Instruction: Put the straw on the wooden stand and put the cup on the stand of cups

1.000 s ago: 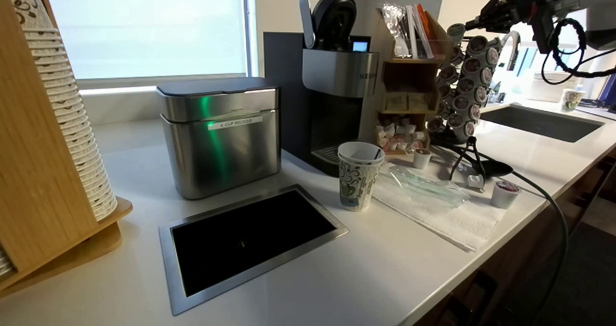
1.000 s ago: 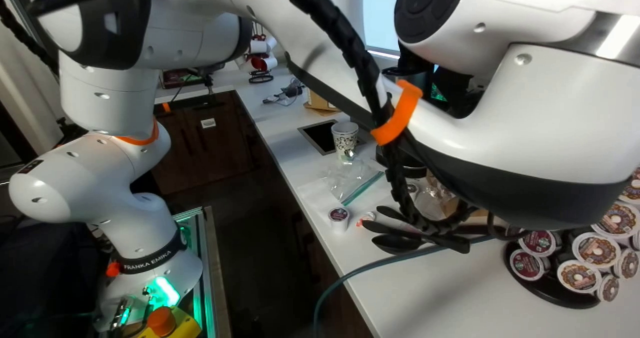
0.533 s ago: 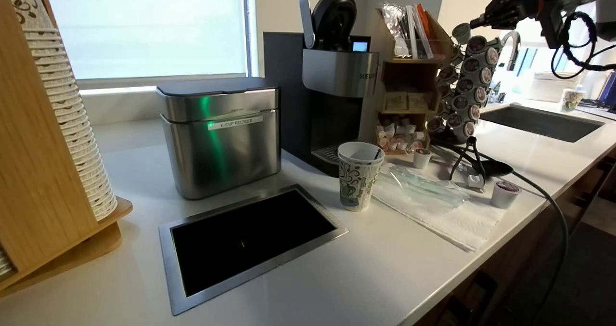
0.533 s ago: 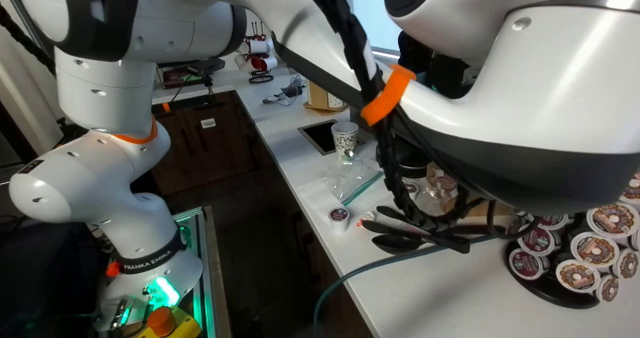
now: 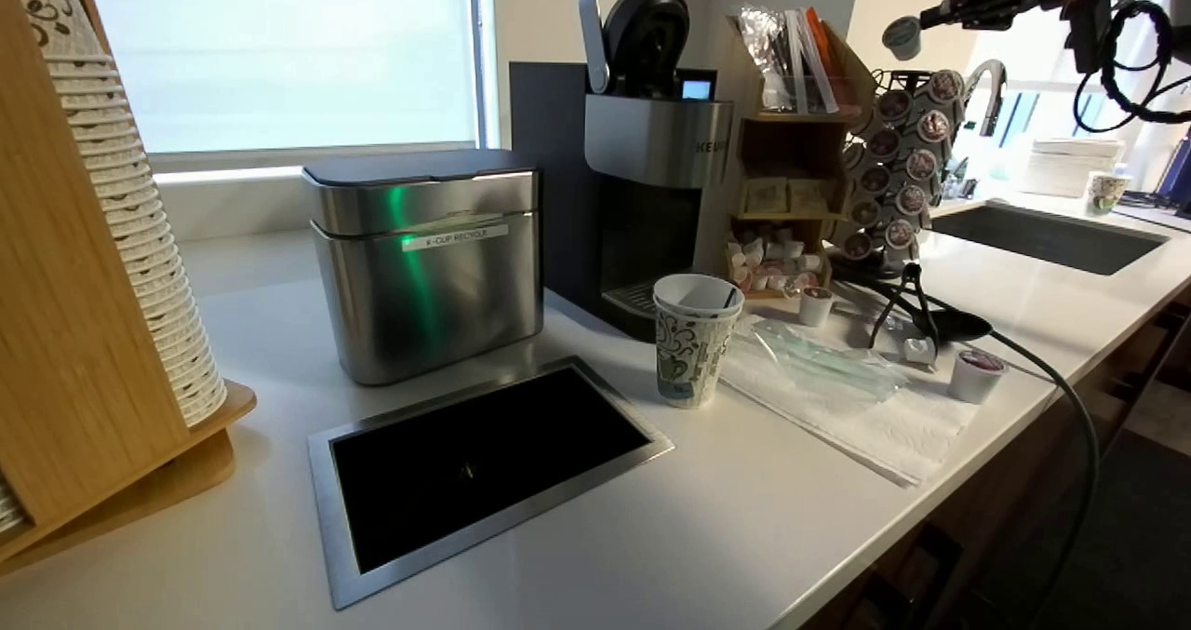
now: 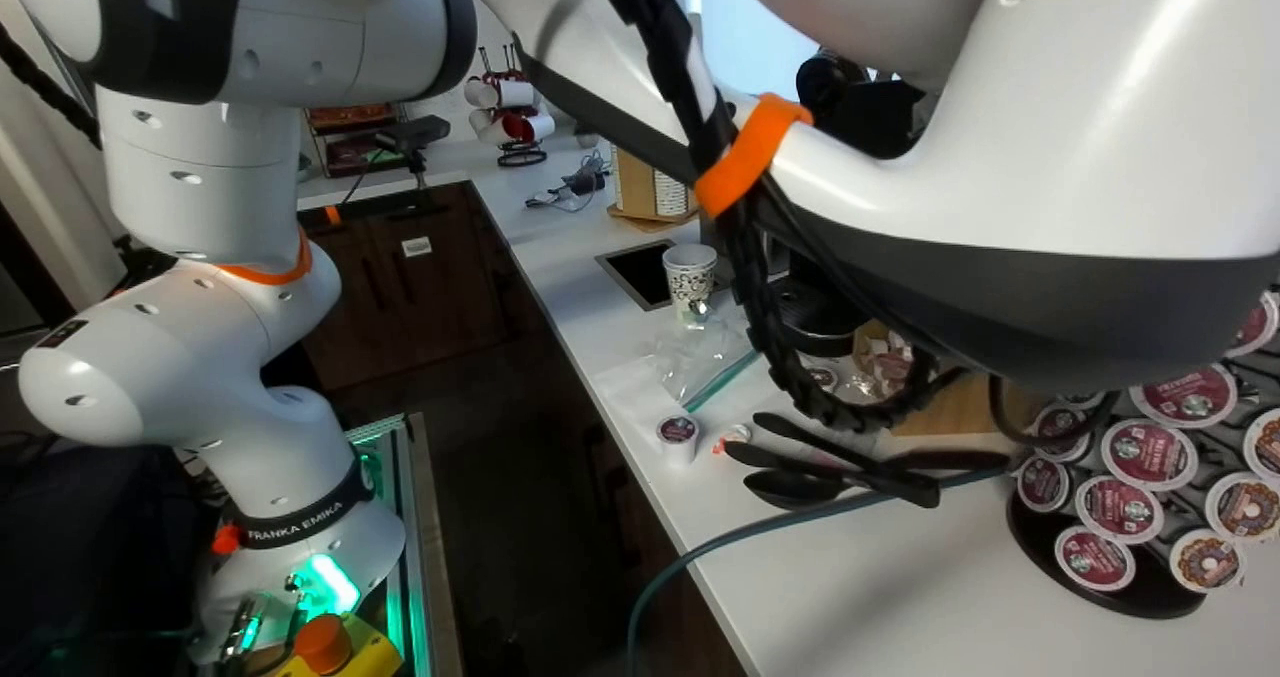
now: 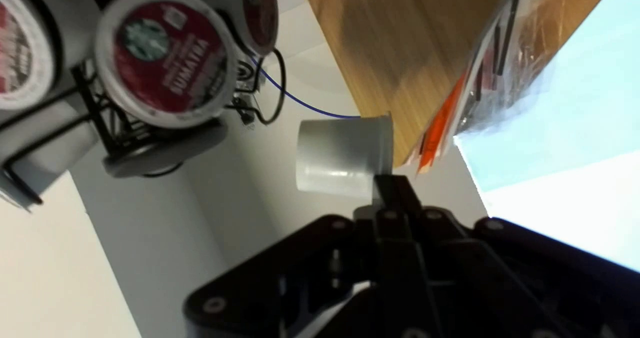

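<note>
My gripper (image 5: 933,18) is shut on the rim of a small light-grey coffee cup (image 5: 902,39). It holds the cup in the air above the stand of cups (image 5: 903,77). In the wrist view the fingertips (image 7: 390,185) pinch the rim of the cup (image 7: 340,156), which lies sideways. The stand of cups, a black wire rack full of pods, shows its black base in an exterior view (image 6: 1045,547). The wooden stand (image 5: 798,120) is beside the rack. Thin white, dark and orange items (image 5: 811,62) stand in its top; I cannot tell which is the straw.
A paper cup (image 5: 689,351) stands before the coffee machine (image 5: 651,141). Black spoons (image 6: 830,472), a plastic bag (image 6: 700,357) and a loose pod (image 6: 678,439) lie near the counter edge. A steel bin (image 5: 437,267) and a sink (image 5: 1042,234) are farther off.
My gripper has moved up and rightward in an exterior view, lifting the held cup clear of the rack's top. The rack has turned, showing different pods.
</note>
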Controlling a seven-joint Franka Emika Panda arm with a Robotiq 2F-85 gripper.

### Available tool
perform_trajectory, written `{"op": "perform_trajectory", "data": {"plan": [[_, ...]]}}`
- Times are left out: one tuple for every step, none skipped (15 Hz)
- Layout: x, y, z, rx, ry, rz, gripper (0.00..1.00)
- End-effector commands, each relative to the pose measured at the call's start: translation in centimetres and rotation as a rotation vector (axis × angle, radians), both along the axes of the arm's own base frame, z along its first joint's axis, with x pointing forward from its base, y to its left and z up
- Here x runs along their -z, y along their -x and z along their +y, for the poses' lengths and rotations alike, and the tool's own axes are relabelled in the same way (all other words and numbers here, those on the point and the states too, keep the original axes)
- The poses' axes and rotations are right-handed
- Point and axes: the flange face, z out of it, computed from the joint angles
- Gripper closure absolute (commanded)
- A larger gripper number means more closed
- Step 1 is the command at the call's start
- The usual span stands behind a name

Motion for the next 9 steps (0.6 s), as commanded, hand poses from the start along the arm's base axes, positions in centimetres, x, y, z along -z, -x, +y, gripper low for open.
{"op": "perform_trajectory", "data": {"plan": [[-0.5, -0.8, 1.4, -0.071, 0.011, -0.071, 1.0], [-0.3, -1.4, 1.8, -0.083, 0.004, -0.074, 1.0], [0.2, -1.6, 2.1, -0.106, -0.017, -0.074, 1.0], [0.4, -2.1, 2.5, -0.127, -0.033, -0.075, 1.0], [0.9, -2.6, 3.0, -0.141, -0.048, -0.072, 1.0], [1.0, -2.7, 3.0, -0.142, -0.049, -0.065, 1.0], [1.3, -2.9, 2.9, -0.123, -0.042, -0.056, 1.0], [1.3, -2.8, 2.7, -0.091, -0.025, -0.048, 1.0], [1.5, -2.6, 2.6, -0.077, -0.024, -0.038, 1.0]]}}
